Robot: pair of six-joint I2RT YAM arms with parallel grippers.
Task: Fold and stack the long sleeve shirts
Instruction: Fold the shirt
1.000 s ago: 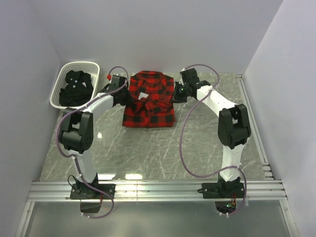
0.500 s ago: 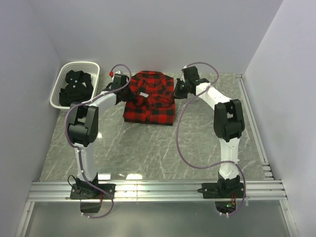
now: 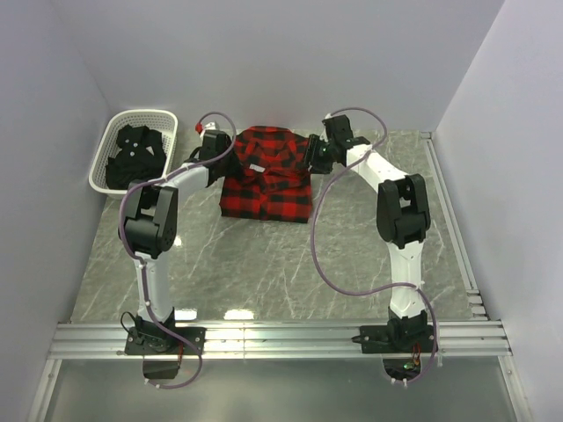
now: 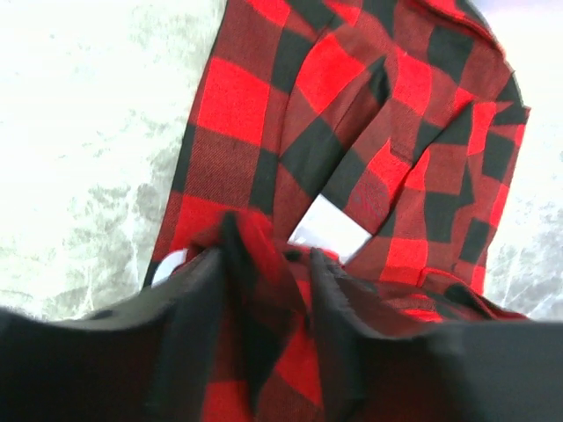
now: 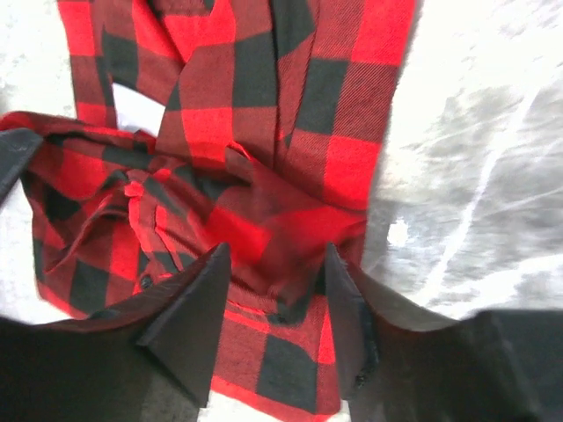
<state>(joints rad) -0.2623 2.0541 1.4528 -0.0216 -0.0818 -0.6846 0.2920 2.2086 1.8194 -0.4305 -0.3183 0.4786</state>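
Both arms stretch from the near edge of the table [image 3: 264,264] toward the far edge and bend in toward each other, with the left gripper [image 3: 221,156] and the right gripper [image 3: 313,156] down low, facing each other, each with its two fingers spread apart.

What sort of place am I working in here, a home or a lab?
Most likely a lab test cell, not a home: plain white walls box in a marble-patterned table, with the left arm and right arm bolted to a metal rail at its near edge.
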